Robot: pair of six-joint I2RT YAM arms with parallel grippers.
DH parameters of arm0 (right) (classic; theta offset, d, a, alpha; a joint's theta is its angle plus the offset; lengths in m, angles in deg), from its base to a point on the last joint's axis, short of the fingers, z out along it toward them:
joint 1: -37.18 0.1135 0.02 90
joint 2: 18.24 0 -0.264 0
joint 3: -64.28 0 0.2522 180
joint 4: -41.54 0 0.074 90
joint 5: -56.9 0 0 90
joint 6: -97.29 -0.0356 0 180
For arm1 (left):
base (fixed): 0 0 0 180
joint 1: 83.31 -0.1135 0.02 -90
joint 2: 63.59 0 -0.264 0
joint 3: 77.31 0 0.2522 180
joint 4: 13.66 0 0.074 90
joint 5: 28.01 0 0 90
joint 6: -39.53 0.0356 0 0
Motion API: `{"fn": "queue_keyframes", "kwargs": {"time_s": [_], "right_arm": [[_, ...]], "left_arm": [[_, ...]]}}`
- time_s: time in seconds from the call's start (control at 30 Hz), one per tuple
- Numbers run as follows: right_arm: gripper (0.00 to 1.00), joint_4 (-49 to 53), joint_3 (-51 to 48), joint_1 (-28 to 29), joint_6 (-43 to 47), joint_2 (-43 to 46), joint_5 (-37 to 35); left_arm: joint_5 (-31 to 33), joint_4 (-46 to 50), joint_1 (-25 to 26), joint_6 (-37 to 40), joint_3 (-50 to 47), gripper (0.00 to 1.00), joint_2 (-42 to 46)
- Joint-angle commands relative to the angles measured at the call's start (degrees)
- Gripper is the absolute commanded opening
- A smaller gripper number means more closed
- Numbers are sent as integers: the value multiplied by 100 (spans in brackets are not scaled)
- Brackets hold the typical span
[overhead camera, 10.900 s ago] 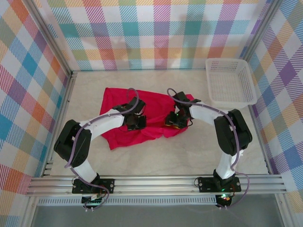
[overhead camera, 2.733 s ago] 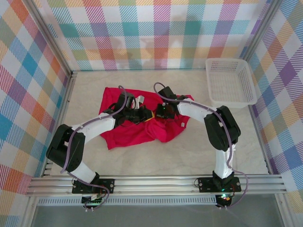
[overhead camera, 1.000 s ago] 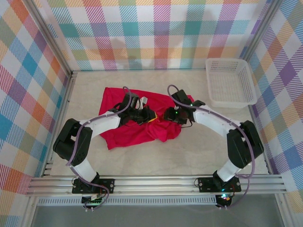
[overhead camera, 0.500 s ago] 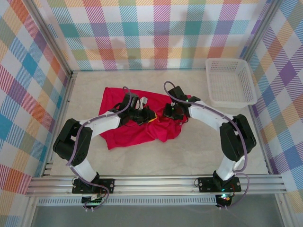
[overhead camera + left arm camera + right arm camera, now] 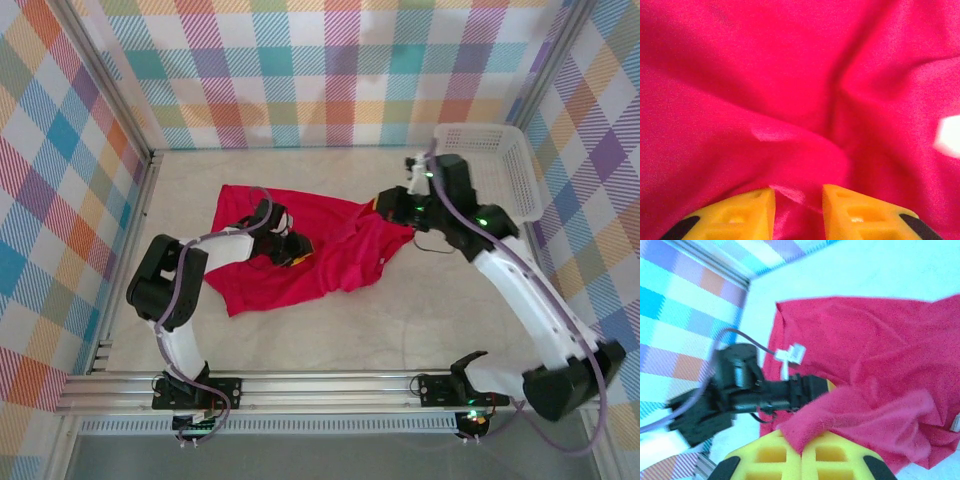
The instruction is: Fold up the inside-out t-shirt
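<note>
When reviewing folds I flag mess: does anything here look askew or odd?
Yes. The red t-shirt is bunched and wrinkled, not flat, and its right edge is lifted and pulled toward the basket by the right claw, shut on a pinch of cloth. The basket itself sits upright.

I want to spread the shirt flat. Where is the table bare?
Bare: the wide strip between shirt and near rail, and the strip between shirt and back wall. Crowded: the middle, under the shirt; the far right, with the basket and right arm.
</note>
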Motion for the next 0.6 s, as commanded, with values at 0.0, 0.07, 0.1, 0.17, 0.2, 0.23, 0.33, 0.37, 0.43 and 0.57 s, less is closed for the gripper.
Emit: {"fn": "queue_keyframes", "kwargs": {"time_s": [0.0,0.07,0.1,0.17,0.2,0.23,0.33,0.37,0.43,0.57], "right_arm": [[0,-34,-532,-298,38,-105,566],[0,-181,-749,-478,51,-211,776],[0,-221,-839,-563,72,-304,807],[0,-157,-928,-649,196,-629,683],[0,-20,-892,-673,257,-873,549],[0,110,-794,-684,320,-1158,481],[0,134,-581,-691,322,-1761,774],[0,35,-596,-695,265,-1832,862],[0,-215,-665,-694,133,-1894,952],[0,-334,-662,-692,44,-1901,980]], "left_arm": [[252,425,-67,153,81,28,-167],[301,488,-76,184,79,28,-147],[315,532,-81,211,93,27,-96],[361,618,-76,255,103,27,54],[392,657,-68,278,105,27,181],[399,666,-31,334,105,26,342],[430,654,272,678,225,29,868],[431,666,442,840,306,31,989],[345,663,822,1161,514,35,1150],[137,560,1262,1348,830,38,967]]}}
